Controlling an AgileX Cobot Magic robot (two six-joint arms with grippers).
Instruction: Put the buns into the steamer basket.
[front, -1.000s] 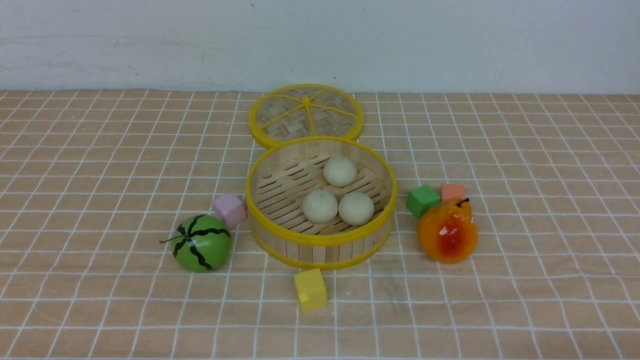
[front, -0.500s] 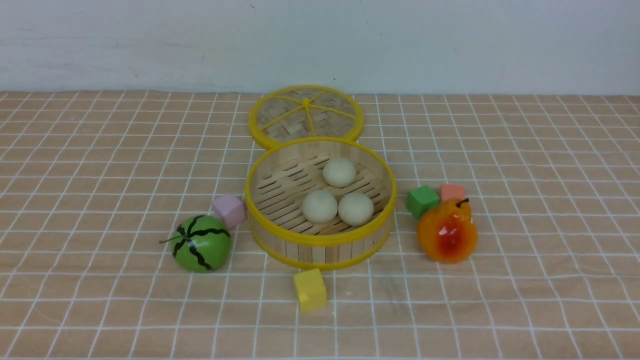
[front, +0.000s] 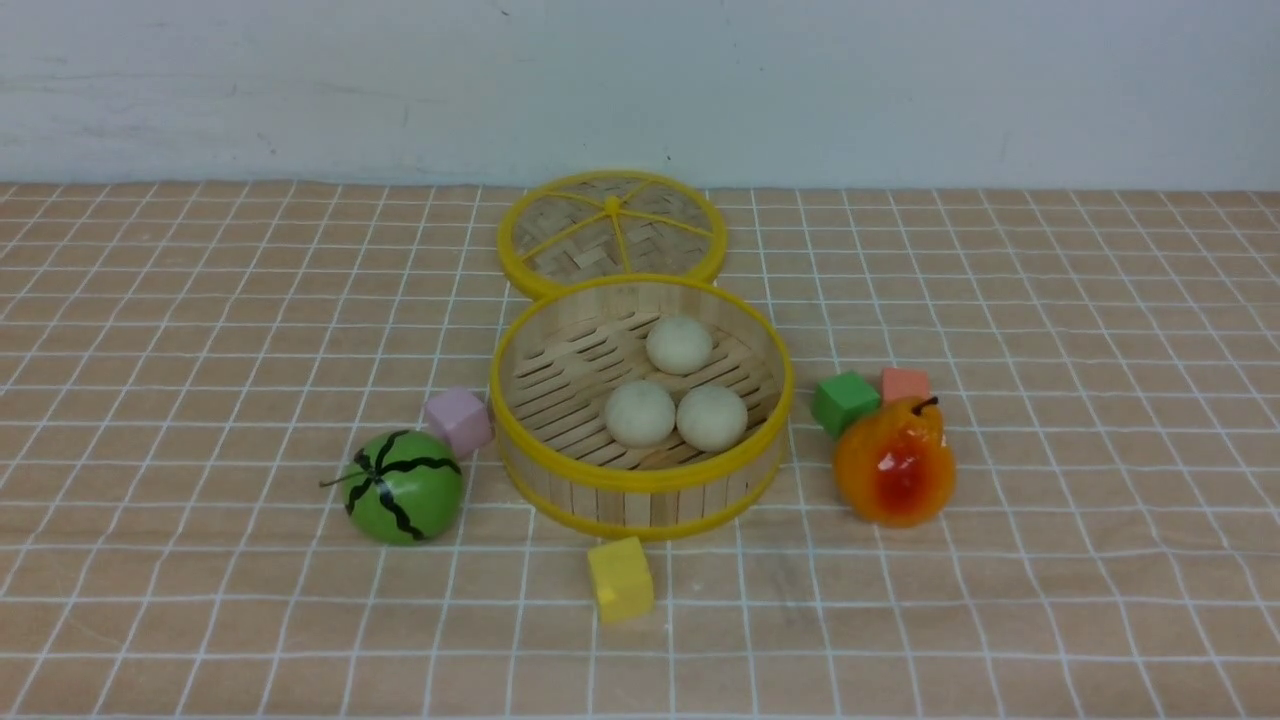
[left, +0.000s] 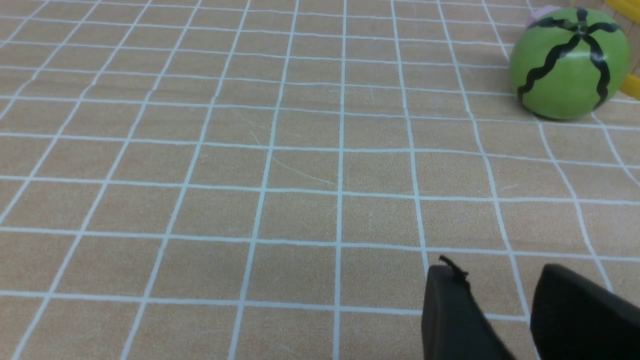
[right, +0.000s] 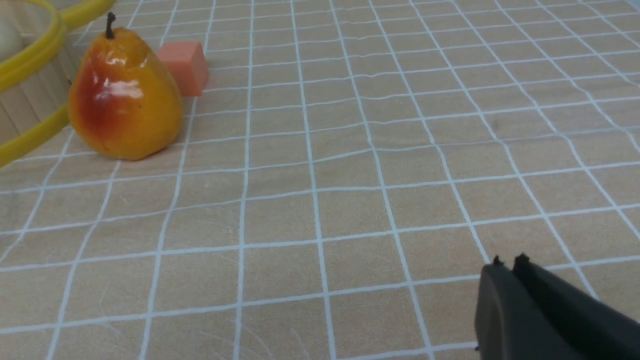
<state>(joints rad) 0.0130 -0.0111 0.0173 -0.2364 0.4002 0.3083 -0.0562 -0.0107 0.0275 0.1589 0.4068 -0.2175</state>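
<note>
Presently left gripper (left: 500, 290) jaws parted, empty; right gripper (right: 507, 265) jaws pressed together, empty, over cloth (right: 320, 200).

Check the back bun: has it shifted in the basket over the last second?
No. The back bun sits at the same spot against the steamer basket slats and rim.

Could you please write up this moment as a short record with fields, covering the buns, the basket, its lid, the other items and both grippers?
buns: three, all inside the steamer basket
lid: off, flat on the cloth behind the basket
beside basket, left: watermelon ball, pink cube
beside basket, right: pear, green cube, orange cube
in front: yellow cube
left gripper: open, empty
right gripper: shut, empty
</note>
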